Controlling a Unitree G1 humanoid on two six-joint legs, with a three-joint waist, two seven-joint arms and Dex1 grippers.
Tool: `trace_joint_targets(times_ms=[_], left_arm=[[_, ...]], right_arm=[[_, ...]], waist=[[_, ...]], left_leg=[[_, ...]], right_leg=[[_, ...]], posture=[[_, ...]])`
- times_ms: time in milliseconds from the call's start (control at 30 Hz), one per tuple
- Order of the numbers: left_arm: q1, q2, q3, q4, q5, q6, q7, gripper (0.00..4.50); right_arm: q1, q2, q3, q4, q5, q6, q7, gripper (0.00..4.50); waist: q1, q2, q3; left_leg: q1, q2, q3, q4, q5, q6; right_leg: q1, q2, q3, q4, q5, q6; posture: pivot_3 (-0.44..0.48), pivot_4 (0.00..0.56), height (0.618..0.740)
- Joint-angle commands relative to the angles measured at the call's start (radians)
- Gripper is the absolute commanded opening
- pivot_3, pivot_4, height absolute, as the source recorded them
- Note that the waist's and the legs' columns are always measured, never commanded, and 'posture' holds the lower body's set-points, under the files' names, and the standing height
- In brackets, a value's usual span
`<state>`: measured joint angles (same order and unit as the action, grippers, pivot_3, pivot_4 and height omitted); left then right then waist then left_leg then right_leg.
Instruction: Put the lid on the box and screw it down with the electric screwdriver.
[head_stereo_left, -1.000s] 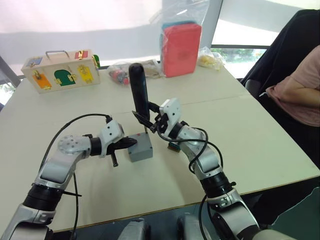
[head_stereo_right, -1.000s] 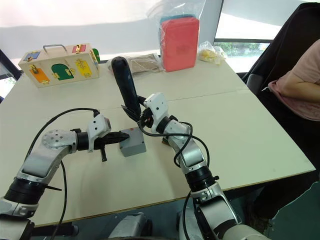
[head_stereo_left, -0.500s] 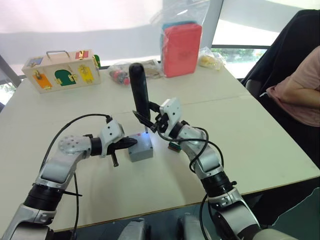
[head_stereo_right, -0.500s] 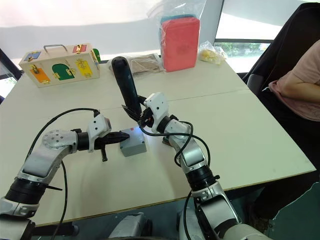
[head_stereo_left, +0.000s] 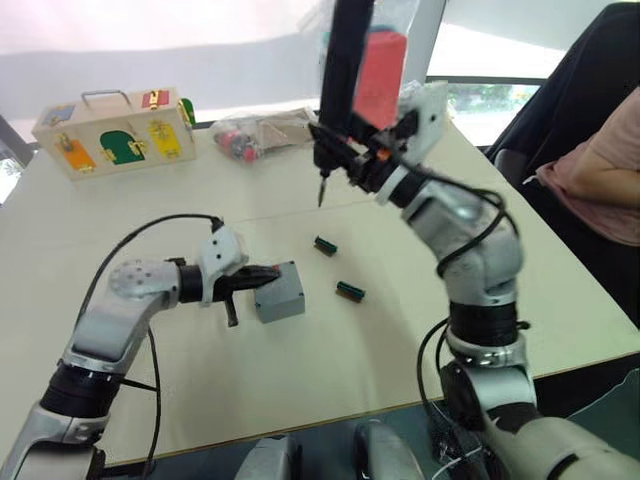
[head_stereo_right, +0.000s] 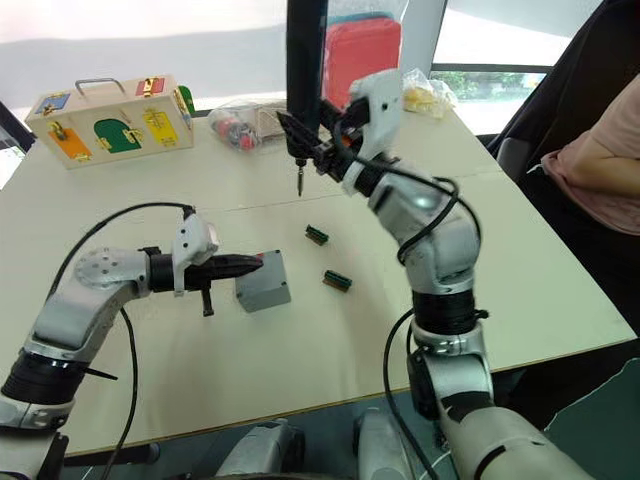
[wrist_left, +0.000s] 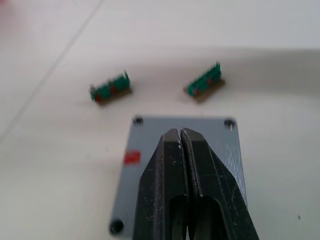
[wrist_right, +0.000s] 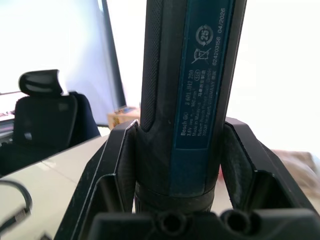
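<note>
An office: pale meeting table (head_stereo_left: 560, 300), black swivel chair (wrist_right: 45, 115), big windows.

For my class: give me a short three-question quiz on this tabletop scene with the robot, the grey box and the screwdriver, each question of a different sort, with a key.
1. True or false: the right claw holds the electric screwdriver raised above the table, away from the box.
2. How many small green parts lie on the table near the box?
3. The left claw is: A) open wide, B) shut, its tips over the lid, C) gripping a green part.

Key: 1 true; 2 two; 3 B.
</note>
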<state>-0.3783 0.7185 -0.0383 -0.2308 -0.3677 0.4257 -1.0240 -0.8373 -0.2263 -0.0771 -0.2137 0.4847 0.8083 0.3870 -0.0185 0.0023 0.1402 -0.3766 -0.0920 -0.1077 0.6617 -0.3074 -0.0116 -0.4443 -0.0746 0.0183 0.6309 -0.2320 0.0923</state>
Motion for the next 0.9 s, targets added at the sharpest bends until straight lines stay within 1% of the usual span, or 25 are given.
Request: trace_joint_targets(times_ms=[33, 100, 167, 233, 333, 500, 600, 767, 833, 900], left_arm=[[-0.013, 0.043, 0.074, -0.084, -0.066, 0.04, -0.01, 0.0], [-0.012, 0.053, 0.083, -0.101, -0.082, 0.056, -0.007, 0.0], [0.001, 0.074, 0.116, -0.139, -0.119, 0.08, -0.012, 0.0], [0.016, 0.088, 0.139, -0.168, -0.144, 0.096, -0.013, 0.0], [0.048, 0.101, 0.16, -0.199, -0.164, 0.103, -0.009, 0.0], [0.089, 0.113, 0.175, -0.223, -0.17, 0.103, -0.003, 0.0], [0.109, 0.118, 0.19, -0.253, -0.188, 0.117, 0.011, 0.0], [0.13, 0.13, 0.209, -0.282, -0.21, 0.137, 0.027, 0.0], [0.139, 0.135, 0.21, -0.291, -0.213, 0.142, 0.03, 0.0], [0.142, 0.141, 0.213, -0.293, -0.217, 0.144, 0.035, 0.0]], right_arm=[[-0.053, -0.154, -0.008, -0.04, 0.03, 0.34, -0.03, 1.9], [-0.063, -0.2, -0.002, -0.042, 0.044, 0.433, -0.028, 1.9], [-0.071, -0.308, 0.044, 0.011, 0.041, 0.59, 0.005, 1.9], [-0.076, -0.39, 0.099, 0.062, 0.027, 0.684, 0.024, 1.9], [-0.088, -0.444, 0.178, 0.143, 0.025, 0.77, 0.048, 1.9], [-0.094, -0.444, 0.239, 0.264, -0.009, 0.782, 0.049, 1.9], [-0.097, -0.436, 0.281, 0.351, -0.044, 0.765, 0.041, 1.9], [-0.093, -0.447, 0.344, 0.394, -0.071, 0.729, 0.069, 1.9], [-0.094, -0.442, 0.339, 0.409, -0.08, 0.721, 0.071, 2.89], [-0.103, -0.444, 0.338, 0.412, -0.086, 0.711, 0.078, 3.46]], waist=[[0.002, 0.001, 0.001], [0.006, 0.002, 0.002], [0.005, 0.004, 0.005], [0.004, 0.003, 0.008], [0.004, 0.002, 0.009], [0.001, 0.002, 0.011], [0.004, 0.001, 0.013], [0.006, 0.0, 0.013], [0.005, 0.0, 0.013], [0.007, 0.0, 0.013]], left_leg=[[0.0, 0.0, 0.0, 0.0, 0.0, 0.0], [0.0, 0.0, 0.0, 0.0, -0.001, 0.001], [0.0, 0.0, 0.0, 0.0, -0.003, 0.005], [-0.001, 0.0, 0.001, 0.0, -0.003, 0.005], [-0.001, 0.0, 0.002, 0.001, -0.002, 0.005], [-0.001, 0.0, 0.003, 0.001, -0.004, 0.007], [-0.001, 0.0, 0.003, 0.001, -0.003, 0.005], [-0.001, -0.001, 0.003, 0.003, -0.002, 0.003], [0.001, -0.001, 0.003, 0.003, -0.003, 0.006], [0.002, -0.001, 0.003, 0.003, -0.004, 0.008]], right_leg=[[0.0, 0.0, 0.0, 0.0, 0.0, 0.0], [0.0, -0.001, 0.0, 0.0, 0.0, 0.0], [0.0, -0.001, 0.0, 0.0, 0.0, 0.0], [0.0, -0.001, 0.0, 0.0, 0.0, 0.0], [0.0, -0.002, 0.0, -0.001, 0.0, 0.0], [0.0, -0.002, 0.0, -0.001, 0.0, 0.0], [0.0, -0.002, 0.0, -0.001, 0.0, 0.0], [0.001, -0.002, 0.0, -0.001, 0.0, 0.0], [0.004, -0.002, 0.0, -0.001, 0.0, 0.0], [0.004, -0.002, 0.0, -0.001, 0.0, 0.0]], posture=[[0.0, 0.15, 0.74], [0.0, 0.15, 0.74], [0.0, 0.15, 0.74], [0.0, 0.15, 0.74], [0.0, 0.15, 0.74], [0.0, 0.15, 0.74], [0.0, 0.15, 0.74], [0.0, 0.15, 0.74], [0.0, 0.15, 0.74], [0.0, 0.15, 0.74]])
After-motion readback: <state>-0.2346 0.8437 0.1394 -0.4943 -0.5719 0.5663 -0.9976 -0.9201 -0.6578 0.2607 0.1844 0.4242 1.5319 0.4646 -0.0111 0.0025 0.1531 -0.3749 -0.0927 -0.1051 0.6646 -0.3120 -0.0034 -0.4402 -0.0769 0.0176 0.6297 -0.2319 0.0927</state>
